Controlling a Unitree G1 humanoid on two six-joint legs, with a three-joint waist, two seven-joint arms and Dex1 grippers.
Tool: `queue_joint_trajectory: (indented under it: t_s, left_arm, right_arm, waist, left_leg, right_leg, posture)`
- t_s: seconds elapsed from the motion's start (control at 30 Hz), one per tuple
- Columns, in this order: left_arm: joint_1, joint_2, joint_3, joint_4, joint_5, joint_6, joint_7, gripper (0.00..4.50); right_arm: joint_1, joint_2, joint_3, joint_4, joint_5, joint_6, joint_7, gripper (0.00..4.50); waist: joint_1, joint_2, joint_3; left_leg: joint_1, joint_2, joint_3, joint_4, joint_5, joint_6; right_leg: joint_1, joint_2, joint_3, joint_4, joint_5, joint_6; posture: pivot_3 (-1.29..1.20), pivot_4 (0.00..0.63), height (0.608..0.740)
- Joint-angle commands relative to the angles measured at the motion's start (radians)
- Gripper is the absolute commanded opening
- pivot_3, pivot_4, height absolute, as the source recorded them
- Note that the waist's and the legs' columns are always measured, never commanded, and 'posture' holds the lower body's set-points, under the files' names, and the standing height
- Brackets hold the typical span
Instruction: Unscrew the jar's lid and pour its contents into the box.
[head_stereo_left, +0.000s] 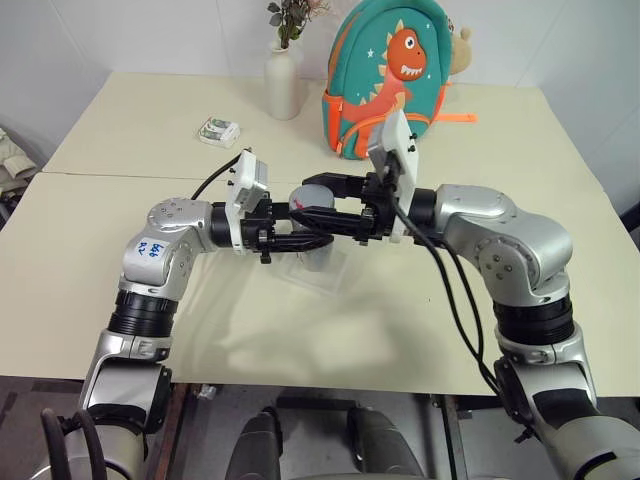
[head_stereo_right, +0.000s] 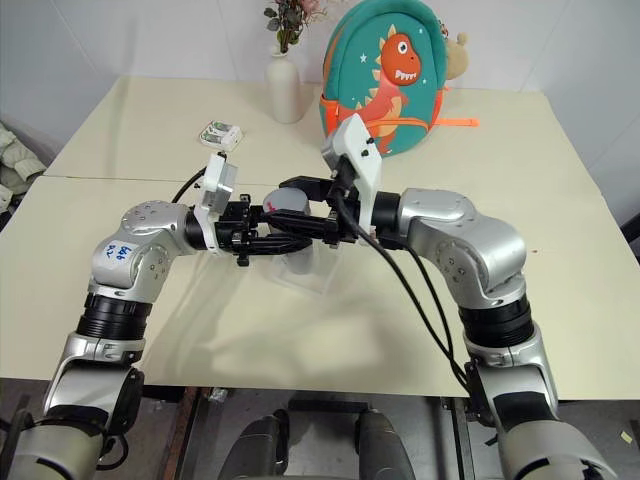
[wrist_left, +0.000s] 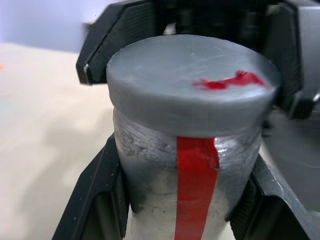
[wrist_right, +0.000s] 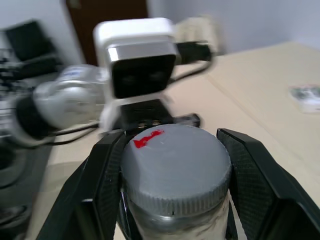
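Two cream tables (head_stereo_left: 120, 130) are standing pushed together against a white wall (head_stereo_left: 150, 30), light falling evenly across them.

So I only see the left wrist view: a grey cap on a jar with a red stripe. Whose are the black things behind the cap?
Observer: They belong to the right pincer, which is shut on the lid from the opposite side.
Operator: What's under the jar?
Observer: The clear box lies on the table, just beneath the jar.
Operator: Anything else on that table?
Observer: A dinosaur backpack and a white vase stand at the far side.
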Motion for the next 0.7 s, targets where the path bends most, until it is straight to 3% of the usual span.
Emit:
queue_joint_trajectory:
  t_s: [0.03,0.23,0.6,0.7]
  left_arm:
    - [-0.038,0.008,0.018,0.051,-0.031,-0.038,-0.102,2.04]
    - [-0.046,0.003,-0.002,0.078,-0.008,-0.079,-0.164,2.04]
    - [-0.035,-0.004,0.012,0.07,-0.007,-0.106,-0.123,2.04]
    - [-0.032,-0.002,0.015,0.067,-0.009,-0.105,-0.119,2.04]
  right_arm:
    - [-0.034,-0.042,-0.024,0.031,0.043,-0.027,0.146,2.56]
    - [-0.045,-0.07,-0.014,0.061,0.037,-0.049,0.263,2.56]
    - [-0.008,-0.072,-0.026,0.041,0.039,-0.046,0.243,2.56]
    - [-0.003,-0.077,-0.031,0.035,0.061,-0.015,0.243,3.56]
  waist:
    - [0.0,0.0,0.0]
    - [0.0,0.0,0.0]
    - [0.0,0.0,0.0]
    - [0.001,0.0,0.0]
  left_leg:
    - [0.0,0.0,0.0,0.0,0.0,0.0]
    - [0.0,0.0,0.0,0.0,0.0,0.0]
    - [-0.004,0.0,0.0,0.002,0.0,0.0]
    - [-0.004,0.0,0.0,0.002,0.0,0.0]
  right_leg:
    - [0.0,0.0,0.0,0.0,0.0,0.0]
    - [-0.001,0.0,0.0,0.0,0.0,0.0]
    - [-0.006,0.001,0.001,0.003,0.0,0.0]
    - [-0.006,0.001,0.001,0.004,0.0,0.0]
  posture:
    - [0.0,0.15,0.74]
    - [0.0,0.15,0.74]
    - [0.0,0.15,0.74]
    - [0.0,0.15,0.74]
